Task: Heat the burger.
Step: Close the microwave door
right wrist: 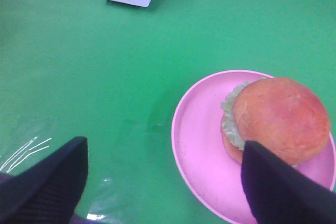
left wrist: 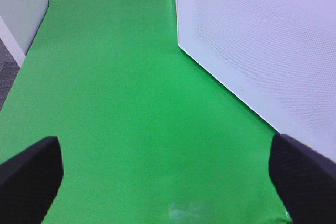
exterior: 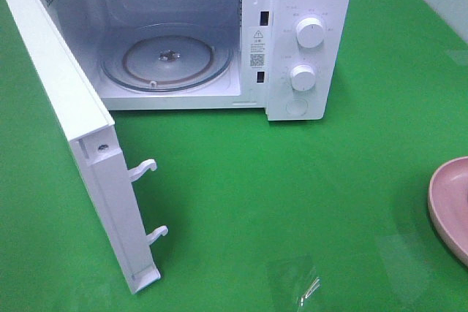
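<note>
You had the microwave (exterior: 219, 34) standing at the back of the green surface (exterior: 292, 202), its door (exterior: 80, 144) swung fully open toward the front, with two white latch hooks (exterior: 142, 169) sticking out of the door's edge. Inside the microwave, the glass turntable (exterior: 167, 58) lay bare. Two round white knobs (exterior: 310, 33) sat one above the other on the control panel, on the side of the microwave away from the door.

Your burger (right wrist: 275, 119) sat on the pink plate (right wrist: 202, 145), well apart from the microwave, out past its knob side and nearer the front. Its glossy brown bun faced up, with green lettuce showing at the edge toward the microwave. In the high view only a slice of that plate showed at the frame's edge, and the burger itself was out of sight there.

Your right end effector (right wrist: 163, 182) hovered above the surface with its fingers (right wrist: 47, 177) spread wide and nothing between them; one finger overlapped the burger's near side in the wrist view, and I cannot tell whether it touched. Your left end effector (left wrist: 168, 177) was also spread wide and empty, over bare green surface just beside the microwave's open door.
</note>
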{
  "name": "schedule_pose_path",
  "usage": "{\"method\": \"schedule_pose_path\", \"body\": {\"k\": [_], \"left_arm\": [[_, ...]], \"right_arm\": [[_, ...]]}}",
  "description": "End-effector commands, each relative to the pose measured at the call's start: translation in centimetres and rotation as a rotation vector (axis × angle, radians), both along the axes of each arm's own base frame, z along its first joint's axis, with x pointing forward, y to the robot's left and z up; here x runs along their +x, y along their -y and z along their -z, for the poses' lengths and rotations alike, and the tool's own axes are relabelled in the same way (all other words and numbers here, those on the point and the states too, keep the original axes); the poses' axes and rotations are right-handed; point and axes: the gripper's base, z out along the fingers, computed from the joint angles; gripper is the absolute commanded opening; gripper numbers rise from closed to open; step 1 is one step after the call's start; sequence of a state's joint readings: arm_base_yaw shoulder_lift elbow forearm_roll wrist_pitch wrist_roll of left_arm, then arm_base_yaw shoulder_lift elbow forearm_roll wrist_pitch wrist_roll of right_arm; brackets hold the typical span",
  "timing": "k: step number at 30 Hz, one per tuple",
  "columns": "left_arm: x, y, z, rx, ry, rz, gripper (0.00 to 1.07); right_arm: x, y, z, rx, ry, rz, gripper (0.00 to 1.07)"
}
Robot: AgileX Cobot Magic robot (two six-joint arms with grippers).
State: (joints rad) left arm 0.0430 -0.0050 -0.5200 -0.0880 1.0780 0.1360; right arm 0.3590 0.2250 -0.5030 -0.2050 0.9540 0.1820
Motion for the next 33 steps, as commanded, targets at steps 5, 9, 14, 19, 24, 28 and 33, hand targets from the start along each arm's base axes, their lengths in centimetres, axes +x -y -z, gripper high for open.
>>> {"method": "schedule_pose_path", "body": {"k": [5,9,14,19,24,28,33], "left_arm": [[-0.2,0.0,0.0,0.001,0.023,0.004,1.0],[-0.2,0.0,0.0,0.001,0.023,0.004,1.0],[-0.2,0.0,0.0,0.001,0.023,0.004,1.0],[-0.2,0.0,0.0,0.001,0.022,0.004,1.0],[-0.1,0.0,0.0,0.001,0.014,0.004,1.0],[-0.1,0.0,0.0,0.001,0.012,0.004,1.0],[-0.1,0.0,0.0,0.001,0.012,0.004,1.0]], "right_arm": [[-2.3,0.9,0.0,0.039,0.113,0.109,0.76],[-3.2,1.2,-0.1,0.051,0.163,0.149,0.76],[-4.3,1.3,0.0,0.06,0.226,0.219,0.76],[-4.2,1.3,0.0,0.06,0.224,0.225,0.76],[-4.3,1.3,0.0,0.057,0.225,0.26,0.76],[-4.3,1.3,0.0,0.057,0.225,0.26,0.76],[-4.3,1.3,0.0,0.057,0.225,0.26,0.76]]}}
